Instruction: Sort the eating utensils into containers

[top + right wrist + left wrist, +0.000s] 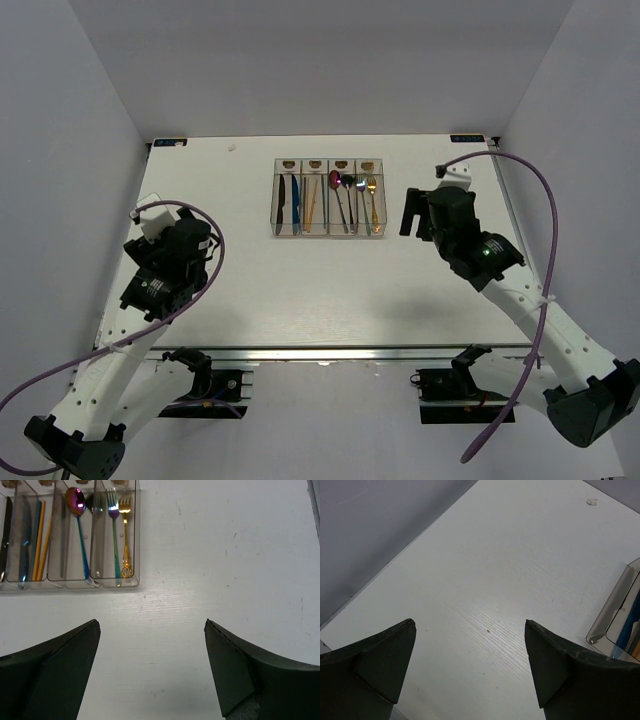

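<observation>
My left gripper (470,625) and right gripper (152,622) gape wide, both empty (utensils (76,502) lie in the containers (133,540) near the far edge of the table (300,300)).

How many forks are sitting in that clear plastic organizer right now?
2. A gold metal fork and an iridescent purple-green fork lie side by side in the rightmost compartment of the four joined clear plastic bins. I can't rule out a hidden one elsewhere.
</observation>
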